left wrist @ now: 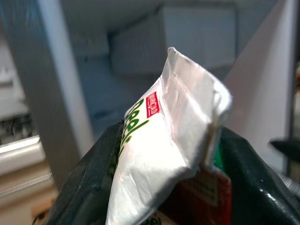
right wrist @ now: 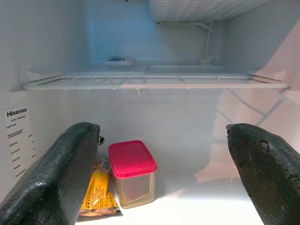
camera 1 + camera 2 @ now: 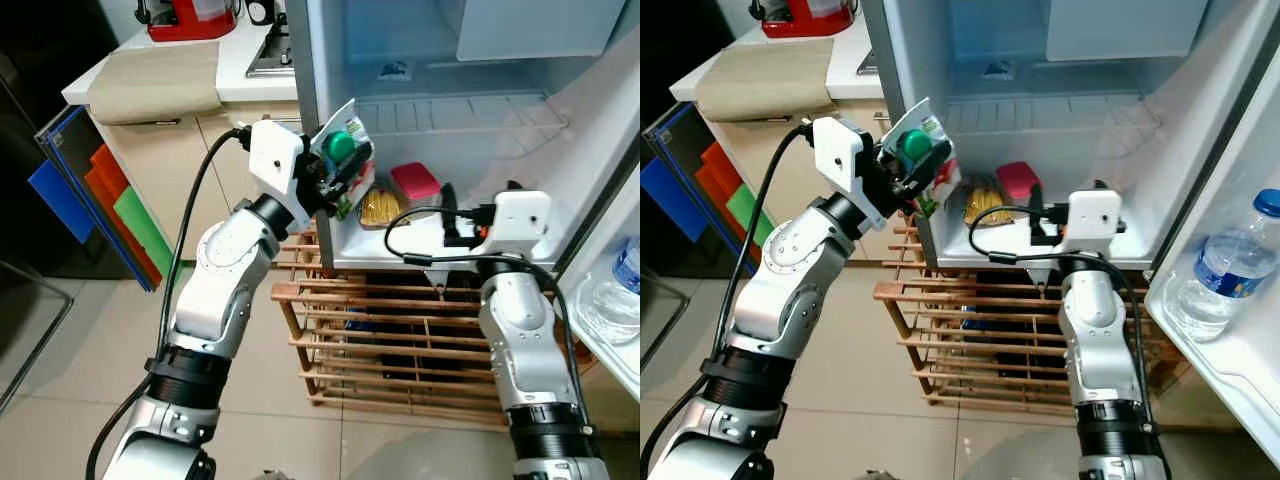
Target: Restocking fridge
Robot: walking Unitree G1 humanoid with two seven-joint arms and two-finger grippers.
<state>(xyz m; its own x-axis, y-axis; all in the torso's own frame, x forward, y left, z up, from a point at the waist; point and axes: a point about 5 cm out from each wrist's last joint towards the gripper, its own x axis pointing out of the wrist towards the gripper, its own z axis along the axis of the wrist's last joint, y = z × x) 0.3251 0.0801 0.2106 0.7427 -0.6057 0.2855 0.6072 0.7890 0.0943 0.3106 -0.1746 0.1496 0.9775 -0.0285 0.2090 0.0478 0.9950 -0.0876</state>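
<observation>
My left gripper point(image 3: 338, 175) is shut on a white snack bag point(image 3: 345, 152) with green and red print, held at the left edge of the open fridge point(image 3: 470, 120). The same bag point(image 1: 164, 150) sits between the black fingers point(image 1: 84, 187) in the left wrist view. My right gripper point(image 3: 478, 195) stands open at the fridge's front, over the bottom shelf, with nothing between its fingers point(image 2: 56, 178). Inside on the bottom shelf are a container with a pink lid point(image 2: 132, 171) and a yellow packet point(image 2: 99, 192) beside it.
A wire shelf point(image 2: 154, 80) spans the fridge above the bottom shelf. A water bottle point(image 3: 1222, 270) stands in the door rack at right. A wooden crate point(image 3: 400, 340) sits on the floor under the fridge. A counter point(image 3: 150, 80) and coloured boards point(image 3: 110, 200) are at left.
</observation>
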